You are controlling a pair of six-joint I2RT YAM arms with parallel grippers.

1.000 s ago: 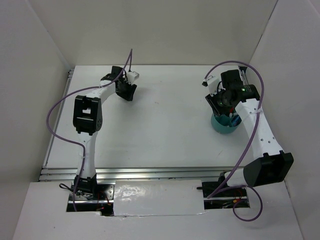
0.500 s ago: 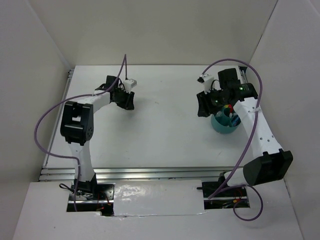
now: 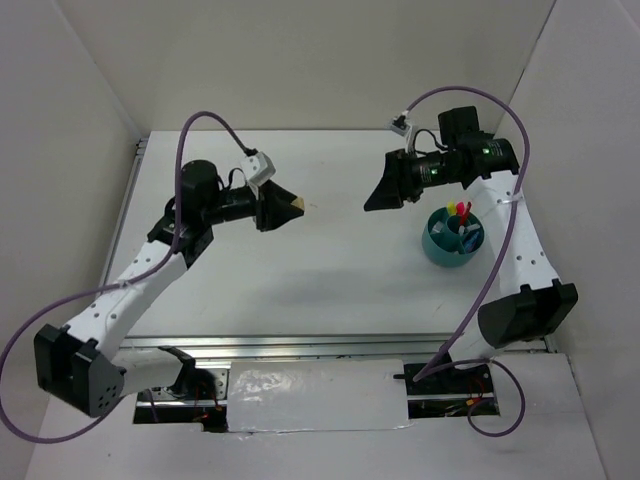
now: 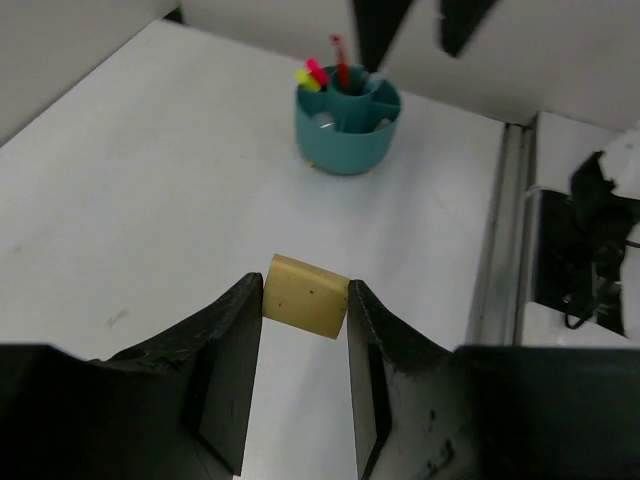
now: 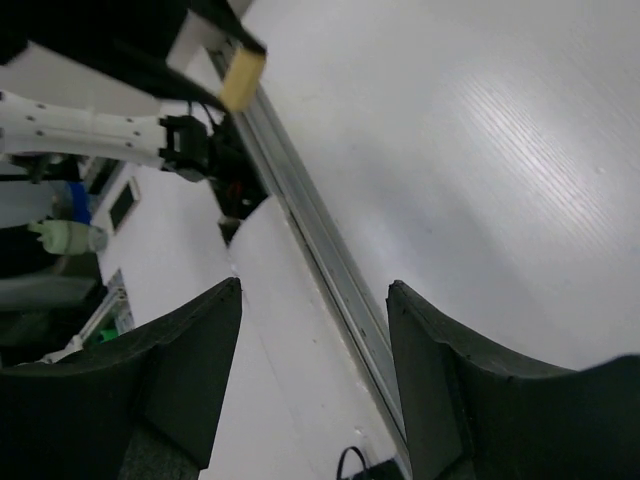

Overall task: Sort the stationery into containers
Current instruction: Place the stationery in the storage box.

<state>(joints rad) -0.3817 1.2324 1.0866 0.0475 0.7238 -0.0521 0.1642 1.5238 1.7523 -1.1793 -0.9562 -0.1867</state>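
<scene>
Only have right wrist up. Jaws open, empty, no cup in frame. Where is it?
Observer: Top view: the teal cup sits on the table, behind the right jaws.
Operator: Anything in it yet?
Observer: Yes. A red pen, a pink-capped highlighter and a yellow-capped highlighter stick up out of it.
Operator: Left arm's tan block, actually gripped?
Observer: Left wrist view: the tan eraser is pinched between both left jaws.
</scene>
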